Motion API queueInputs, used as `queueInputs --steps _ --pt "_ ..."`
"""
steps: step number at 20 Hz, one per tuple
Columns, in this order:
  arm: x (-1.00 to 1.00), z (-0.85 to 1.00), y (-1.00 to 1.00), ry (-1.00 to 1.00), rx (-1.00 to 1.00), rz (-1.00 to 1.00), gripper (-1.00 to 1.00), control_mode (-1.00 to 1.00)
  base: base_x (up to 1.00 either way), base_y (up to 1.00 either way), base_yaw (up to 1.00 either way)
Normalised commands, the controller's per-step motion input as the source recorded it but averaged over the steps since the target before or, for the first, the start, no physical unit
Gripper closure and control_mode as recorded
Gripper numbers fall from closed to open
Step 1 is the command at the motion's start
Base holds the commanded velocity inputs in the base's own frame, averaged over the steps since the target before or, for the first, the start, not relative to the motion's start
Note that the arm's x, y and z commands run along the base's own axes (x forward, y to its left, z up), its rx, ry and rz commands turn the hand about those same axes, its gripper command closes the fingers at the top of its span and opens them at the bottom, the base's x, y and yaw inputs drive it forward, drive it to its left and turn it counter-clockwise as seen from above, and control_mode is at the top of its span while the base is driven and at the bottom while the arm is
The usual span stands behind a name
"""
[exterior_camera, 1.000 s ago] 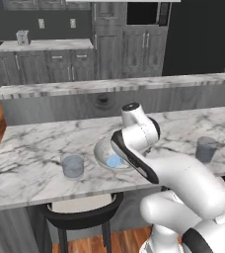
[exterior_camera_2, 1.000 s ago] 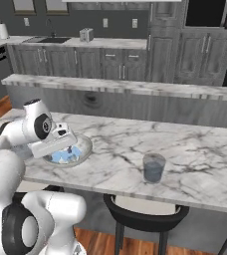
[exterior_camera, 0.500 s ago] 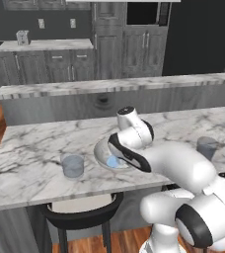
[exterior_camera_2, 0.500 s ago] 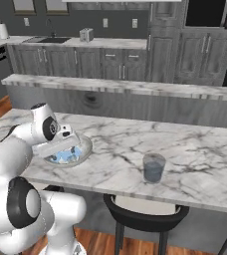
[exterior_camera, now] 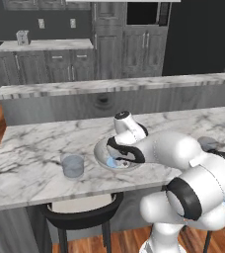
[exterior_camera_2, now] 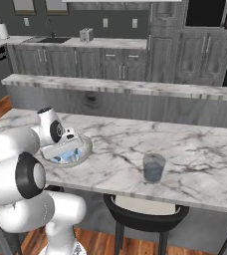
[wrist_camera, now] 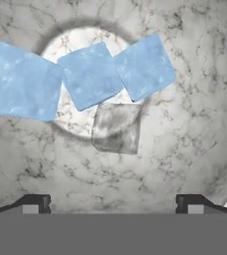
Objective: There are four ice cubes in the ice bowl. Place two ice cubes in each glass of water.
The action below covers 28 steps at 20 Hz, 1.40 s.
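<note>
Currently, working from the left of the marble counter (exterior_camera: 30,153), one glass of water (exterior_camera: 72,165) stands near the front edge, just left of the ice bowl (exterior_camera: 100,153) and apart from it, with no ice visible inside; its position close beside the bowl looks intended to keep each carry short. The bowl sits mid-counter, and the hand view looks straight down into its whitish interior, where three pale blue ice cubes (wrist_camera: 89,74) lie bunched together, edges touching or overlapping, with a fourth, greyer translucent cube (wrist_camera: 116,127) just below them. The gripper (wrist_camera: 110,205) hangs directly over the bowl with its two fingertips (wrist_camera: 35,203) spread wide apart and nothing between them, a stance judged suitable for descending around a single cube. The grey cube sits most nearly between the fingers. Further right, the second glass of water (exterior_camera_2: 154,167) stands well apart from the bowl, likewise without visible ice. No transfer appears complete.
</note>
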Motion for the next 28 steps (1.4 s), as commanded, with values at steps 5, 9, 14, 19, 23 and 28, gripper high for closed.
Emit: queueInputs --steps 5,9,14,19,23,28 --pt "0.18 -0.28 0.03 0.0 0.0 -0.02 -1.0 -1.0 0.0 0.0 0.0" --pt "0.17 -0.28 0.0 0.0 0.0 -0.02 -1.0 -1.0 0.0 0.0 0.0" --pt "0.25 -0.22 0.06 0.0 0.0 -0.01 -1.0 -1.0 0.0 0.0 0.0" --pt "0.26 -0.16 0.09 0.0 0.0 -0.01 -1.0 -1.0 0.0 0.0 0.0" --pt "0.15 -0.26 0.02 0.0 -0.01 -0.01 -1.0 -1.0 0.0 0.0 0.0" --pt "0.0 -0.5 0.0 0.0 -0.02 -0.07 -1.0 -1.0 0.0 0.0 0.0"
